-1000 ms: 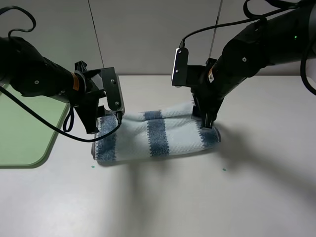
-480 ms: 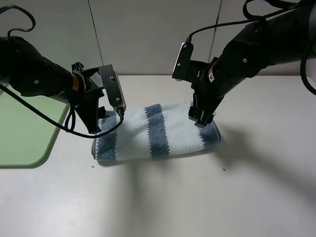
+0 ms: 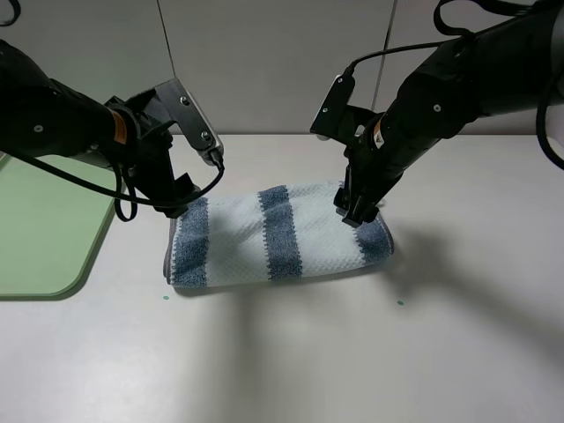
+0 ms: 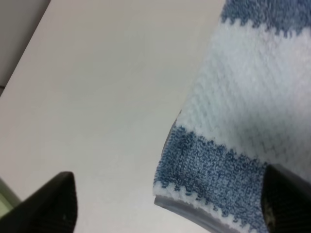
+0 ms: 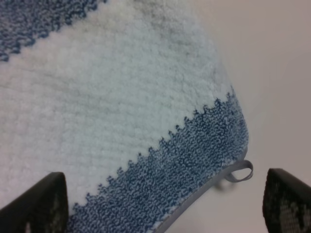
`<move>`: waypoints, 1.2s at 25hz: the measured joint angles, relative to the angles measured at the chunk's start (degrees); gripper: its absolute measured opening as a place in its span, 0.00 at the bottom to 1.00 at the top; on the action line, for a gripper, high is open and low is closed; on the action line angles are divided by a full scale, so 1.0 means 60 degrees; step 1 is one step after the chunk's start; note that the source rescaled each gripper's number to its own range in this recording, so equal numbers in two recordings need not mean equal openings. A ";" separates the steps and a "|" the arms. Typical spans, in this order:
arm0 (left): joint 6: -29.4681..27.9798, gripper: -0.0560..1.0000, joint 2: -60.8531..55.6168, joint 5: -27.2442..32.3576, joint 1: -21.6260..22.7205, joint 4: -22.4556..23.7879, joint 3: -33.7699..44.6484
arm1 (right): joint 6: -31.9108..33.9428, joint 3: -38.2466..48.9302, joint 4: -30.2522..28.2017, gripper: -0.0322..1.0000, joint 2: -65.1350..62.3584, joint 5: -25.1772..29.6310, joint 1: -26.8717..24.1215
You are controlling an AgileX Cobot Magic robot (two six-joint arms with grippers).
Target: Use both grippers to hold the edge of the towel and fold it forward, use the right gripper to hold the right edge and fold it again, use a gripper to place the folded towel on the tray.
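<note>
Folded blue-and-whitish striped terry towel (image 3: 278, 233) lies mid-frame. Left black gripper (image 3: 181, 196) hangs at its upper-left corner, right black gripper (image 3: 352, 211) at its upper-right. Both are spread, gripping nothing.

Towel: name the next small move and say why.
Probably lower the right hand onto the towel's right edge and close on it. The towel lies folded once; this hand and the left hand stand open, holding nothing, with the second fold not yet done.
</note>
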 joint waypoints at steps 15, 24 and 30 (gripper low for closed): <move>-0.1308 0.99 -0.0010 -0.0144 0.0000 -0.0018 0.0000 | 0.0046 0.0000 -0.0039 0.88 0.0000 0.0001 0.0000; -0.2137 1.00 -0.0218 0.0702 0.0000 -0.0018 0.0000 | 0.1452 0.0000 -0.0039 0.88 0.0000 0.0045 0.0000; -0.2456 1.00 -0.1330 0.1945 0.0000 -0.0018 0.0000 | 0.2716 0.0000 -0.0039 0.88 0.0000 0.0049 0.0000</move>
